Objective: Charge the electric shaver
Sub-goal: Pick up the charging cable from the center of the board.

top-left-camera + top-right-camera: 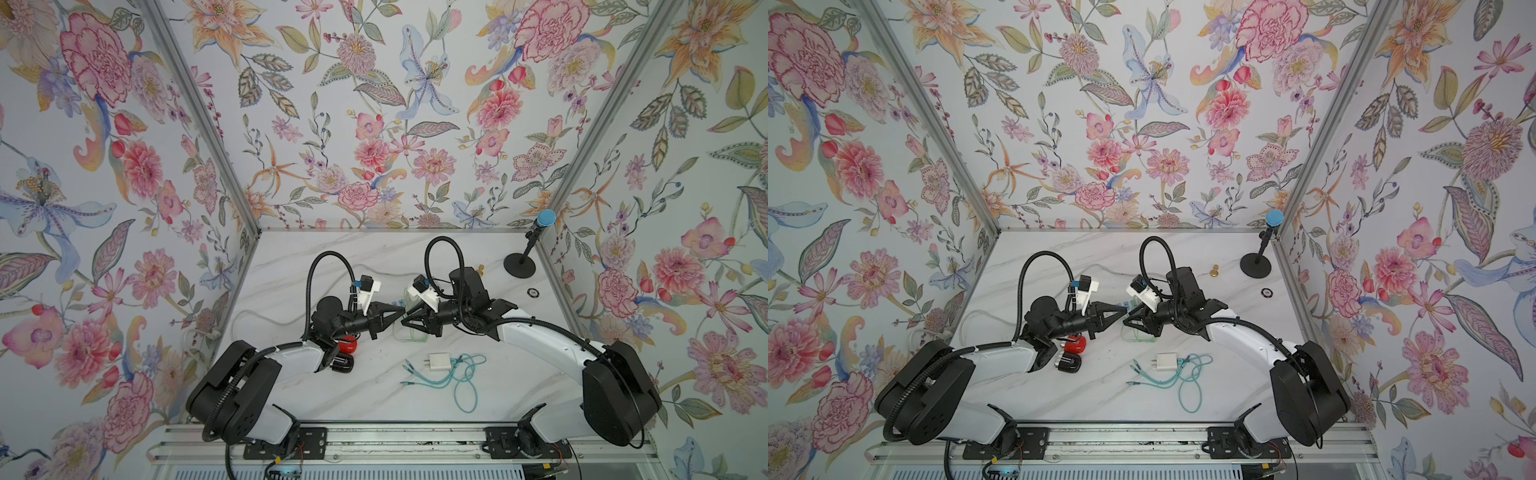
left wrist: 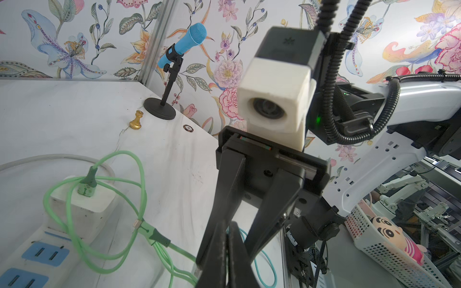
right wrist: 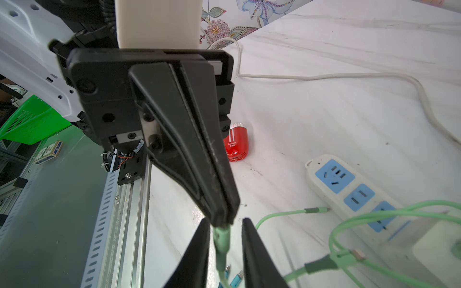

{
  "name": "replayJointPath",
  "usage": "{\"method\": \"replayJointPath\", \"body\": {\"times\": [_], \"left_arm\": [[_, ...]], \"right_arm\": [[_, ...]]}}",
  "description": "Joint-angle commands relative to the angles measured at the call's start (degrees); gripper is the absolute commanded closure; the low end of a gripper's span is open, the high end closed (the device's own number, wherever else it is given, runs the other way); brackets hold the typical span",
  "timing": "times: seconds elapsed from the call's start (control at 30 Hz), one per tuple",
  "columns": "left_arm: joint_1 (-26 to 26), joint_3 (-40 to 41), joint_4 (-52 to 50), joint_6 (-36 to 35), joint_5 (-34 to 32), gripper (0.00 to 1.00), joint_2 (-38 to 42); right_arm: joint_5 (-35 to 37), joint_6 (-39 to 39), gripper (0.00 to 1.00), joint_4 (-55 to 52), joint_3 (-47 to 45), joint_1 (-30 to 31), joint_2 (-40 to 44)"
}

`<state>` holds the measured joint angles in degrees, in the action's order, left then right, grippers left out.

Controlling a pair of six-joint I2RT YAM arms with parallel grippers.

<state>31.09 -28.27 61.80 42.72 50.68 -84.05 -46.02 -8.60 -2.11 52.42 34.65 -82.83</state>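
Right wrist: plug (image 3: 221, 238) in left gripper (image 3: 222, 221)

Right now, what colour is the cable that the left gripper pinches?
Light green. The cable in the left gripper shows best in the right wrist view.

A blue microphone (image 1: 545, 217) on a black stand (image 1: 519, 264) occupies the upper right corner of the marbled surface (image 1: 365, 403) in both top views. A gold chess pawn (image 1: 1214, 271) stands just left of the stand's base, and a small round chip (image 1: 533, 292) lies below it. Floral wallpaper (image 1: 374, 124) covers the walls.
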Motion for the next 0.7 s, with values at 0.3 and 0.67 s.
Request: {"method": "replayJointPath", "body": {"times": [0.3, 0.67], "left_arm": [[0.55, -0.1, 3.42, 0.21, 1.44, 1.0, -0.91], [0.47, -1.04, 4.41, 0.74, 1.95, 1.0, -1.94]], "right_arm": [[1.02, -0.84, 0.86, 0.52, 1.02, -0.45, 2.32], [1.2, -0.47, 0.82, 0.43, 1.02, -0.82, 3.11]]}}
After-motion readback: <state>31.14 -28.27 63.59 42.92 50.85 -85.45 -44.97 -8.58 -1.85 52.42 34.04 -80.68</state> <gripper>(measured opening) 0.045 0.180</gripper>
